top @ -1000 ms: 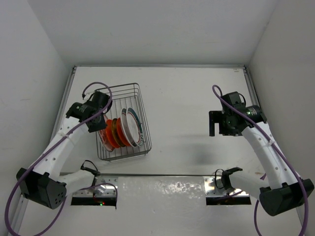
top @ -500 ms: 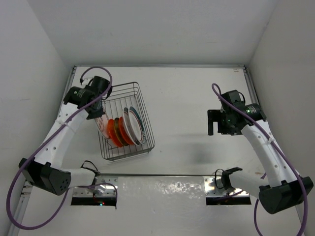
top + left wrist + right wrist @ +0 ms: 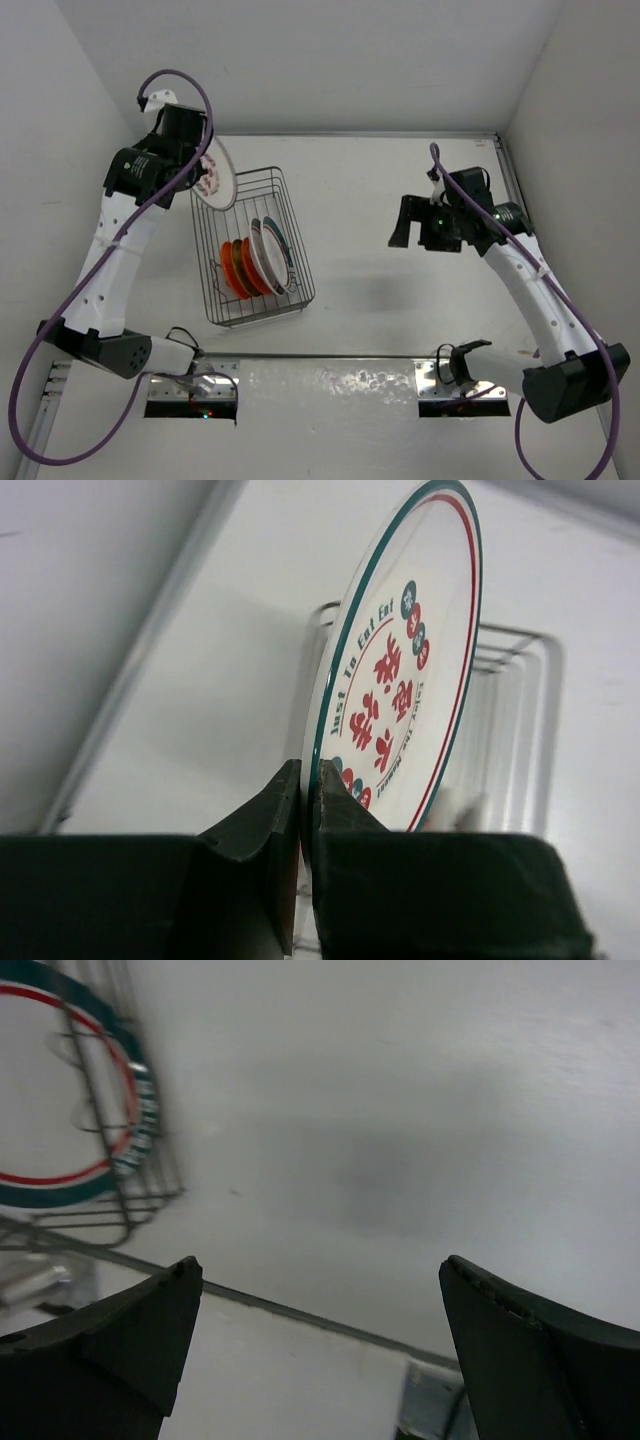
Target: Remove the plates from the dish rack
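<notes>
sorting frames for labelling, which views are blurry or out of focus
Right wrist: soft throughout, the dish rack and banded plate at left smeared. Left wrist: held plate lettering sharp, rack behind it hazy. Top external: crisp, a faint shadow on the table.

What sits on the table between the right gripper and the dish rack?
Nothing: in the top view, the table between the open right gripper and the dish rack is bare.

Plate held over the dish rack's far end: smooth, glossy white glaze with printed bands. Dish rack: thin grey metal wire. Orange plates inside it: smooth. Left gripper: matt black plastic. Table under the rack: matt white.
</notes>
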